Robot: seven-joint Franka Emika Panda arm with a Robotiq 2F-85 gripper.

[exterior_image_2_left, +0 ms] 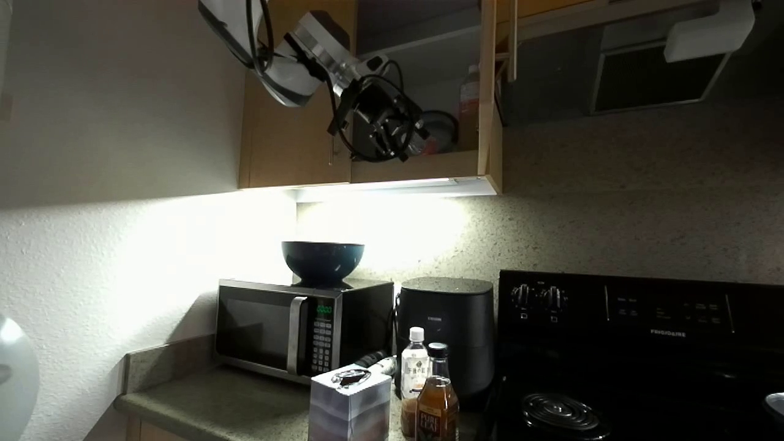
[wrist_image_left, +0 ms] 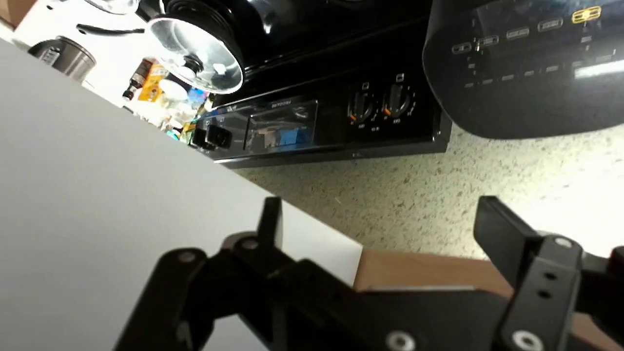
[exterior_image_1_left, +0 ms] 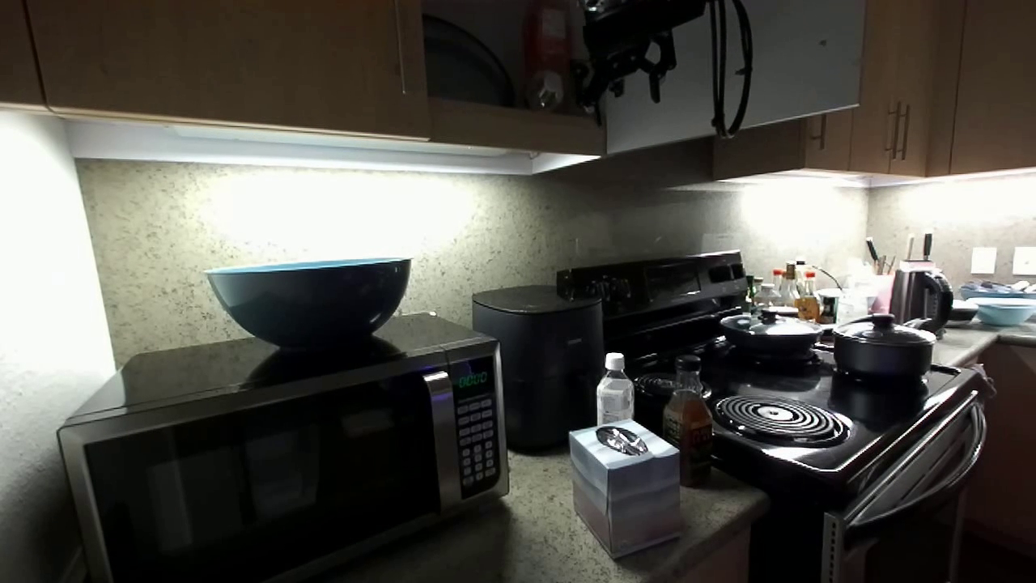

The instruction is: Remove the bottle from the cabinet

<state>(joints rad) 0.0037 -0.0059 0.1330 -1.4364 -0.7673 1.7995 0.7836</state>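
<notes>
Bottle point(exterior_image_2_left: 470, 113) upright inside the cabinet point(exterior_image_1_left: 227, 57), toward the hinge side of the open door point(exterior_image_1_left: 777, 73). Both exterior views show it; the wrist view does not. Fingers point(wrist_image_left: 499, 239) spread wide, nothing between them.

Step in hand, by judgement: lining up for the reach. To do it well — raise the fingers clear of the bottom rail point(exterior_image_2_left: 441, 166), bring them nearer level, then go in and straddle the bottle's body. Close gently, since it may give under squeezing. Lift just over the rail, draw straight out, keeping off the door and the dark round dish point(exterior_image_1_left: 465, 61).

Pose: arm point(exterior_image_2_left: 315, 37) slants down toward the cabinet opening, wrist tipped downward, its camera facing the stove point(wrist_image_left: 292, 131). Fingers near the rail — contact cannot be told.
</notes>
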